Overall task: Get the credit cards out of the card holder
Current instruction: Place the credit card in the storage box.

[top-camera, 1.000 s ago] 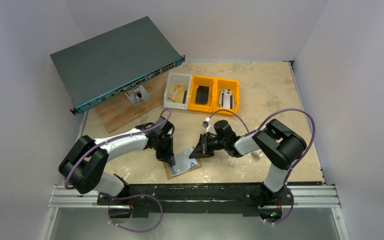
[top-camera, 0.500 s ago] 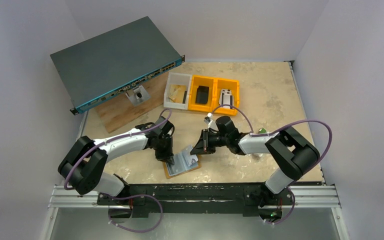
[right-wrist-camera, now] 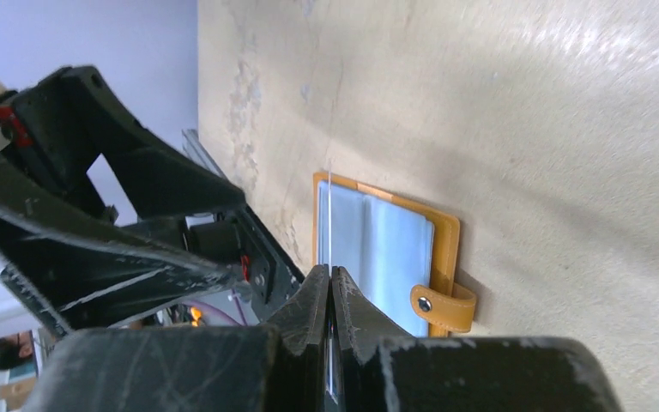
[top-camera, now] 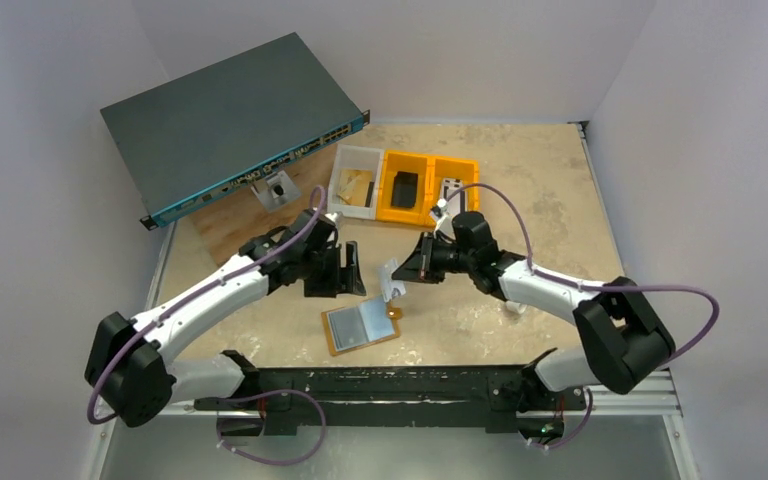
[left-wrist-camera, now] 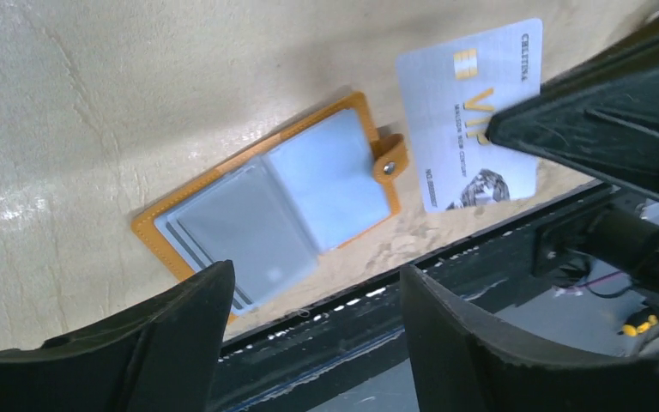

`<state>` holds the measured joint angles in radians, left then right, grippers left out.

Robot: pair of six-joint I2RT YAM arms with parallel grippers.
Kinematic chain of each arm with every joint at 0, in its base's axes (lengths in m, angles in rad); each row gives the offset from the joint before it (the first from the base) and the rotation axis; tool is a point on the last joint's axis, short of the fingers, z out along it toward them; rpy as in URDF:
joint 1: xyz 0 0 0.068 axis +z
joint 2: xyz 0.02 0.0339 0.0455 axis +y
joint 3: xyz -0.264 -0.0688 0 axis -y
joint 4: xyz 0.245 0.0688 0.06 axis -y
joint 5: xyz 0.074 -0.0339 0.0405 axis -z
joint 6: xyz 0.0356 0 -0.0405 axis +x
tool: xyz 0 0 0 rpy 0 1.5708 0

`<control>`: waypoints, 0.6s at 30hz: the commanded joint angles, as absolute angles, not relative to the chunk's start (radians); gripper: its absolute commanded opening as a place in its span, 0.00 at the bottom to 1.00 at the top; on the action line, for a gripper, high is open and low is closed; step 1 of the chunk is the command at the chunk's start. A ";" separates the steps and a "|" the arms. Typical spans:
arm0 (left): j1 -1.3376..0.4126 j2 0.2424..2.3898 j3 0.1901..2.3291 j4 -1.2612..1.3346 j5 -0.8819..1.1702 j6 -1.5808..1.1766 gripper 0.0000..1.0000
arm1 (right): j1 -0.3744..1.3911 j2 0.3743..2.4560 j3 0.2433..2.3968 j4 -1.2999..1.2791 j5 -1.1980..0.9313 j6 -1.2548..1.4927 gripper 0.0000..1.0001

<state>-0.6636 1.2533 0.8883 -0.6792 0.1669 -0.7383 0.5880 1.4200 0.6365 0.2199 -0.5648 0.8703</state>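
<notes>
The card holder (top-camera: pixel 362 327) lies open and flat near the table's front edge, tan-orange outside with pale blue-grey sleeves, its snap tab (left-wrist-camera: pixel 388 160) pointing right. My right gripper (top-camera: pixel 406 274) is shut on a silver credit card (top-camera: pixel 392 284) and holds it in the air, up and right of the holder. In the left wrist view the card (left-wrist-camera: pixel 468 112) shows a chip and "VIP" lettering. The right wrist view shows that card edge-on (right-wrist-camera: pixel 329 215) between the shut fingers, above the holder (right-wrist-camera: pixel 390 249). My left gripper (top-camera: pixel 351 272) hangs open above the table behind the holder, touching nothing.
A dark network switch (top-camera: pixel 230 115) rests tilted on a wooden board (top-camera: pixel 245 222) at the back left. Behind the grippers stand a white bin (top-camera: pixel 356 181) and two orange bins (top-camera: pixel 427 188) with small items in them. A black rail (top-camera: pixel 390 382) runs along the front edge.
My left gripper has opened, let go of the card holder and moved up and back. The right gripper has pulled the card out and carried it away. The holder now lies flat.
</notes>
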 commanded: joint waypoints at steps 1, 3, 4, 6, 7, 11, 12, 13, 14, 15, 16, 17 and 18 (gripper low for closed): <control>-0.648 1.175 0.926 -0.725 0.154 -0.708 0.76 | 0.550 1.355 0.695 0.167 -0.505 0.852 0.00; -0.641 1.160 0.934 -0.736 0.155 -0.698 0.86 | 0.534 1.337 0.708 0.149 -0.483 0.848 0.00; -0.639 1.154 0.939 -0.739 0.154 -0.692 0.88 | 0.527 1.330 0.712 0.143 -0.476 0.848 0.00; -0.636 1.147 0.950 -0.750 0.155 -0.680 0.90 | 0.504 1.319 0.719 0.136 -0.463 0.850 0.00; -0.634 1.143 0.953 -0.754 0.155 -0.678 0.90 | 0.492 1.316 0.725 0.127 -0.455 0.849 0.00; -0.630 1.129 0.960 -0.756 0.158 -0.665 0.91 | 0.410 1.307 0.771 0.062 -0.408 0.817 0.00; -0.629 1.126 0.960 -0.756 0.160 -0.664 0.91 | 0.381 1.308 0.789 0.039 -0.393 0.805 0.00; -0.629 1.124 0.962 -0.755 0.163 -0.661 0.92 | 0.348 1.311 0.811 0.011 -0.378 0.786 0.00; -0.627 1.121 0.962 -0.756 0.167 -0.659 0.92 | 0.319 1.320 0.840 -0.015 -0.354 0.764 0.00; -0.626 1.119 0.963 -0.756 0.169 -0.656 0.92 | 0.295 1.331 0.871 -0.053 -0.330 0.742 0.00; -0.626 1.118 0.963 -0.756 0.174 -0.653 0.92 | 0.273 1.343 0.908 -0.084 -0.297 0.721 0.00; -0.627 1.116 0.963 -0.756 0.179 -0.650 0.92 | 0.258 1.357 0.939 -0.108 -0.260 0.702 0.00; -0.626 1.113 0.963 -0.758 0.186 -0.646 0.92 | 0.247 1.372 0.972 -0.140 -0.218 0.681 0.00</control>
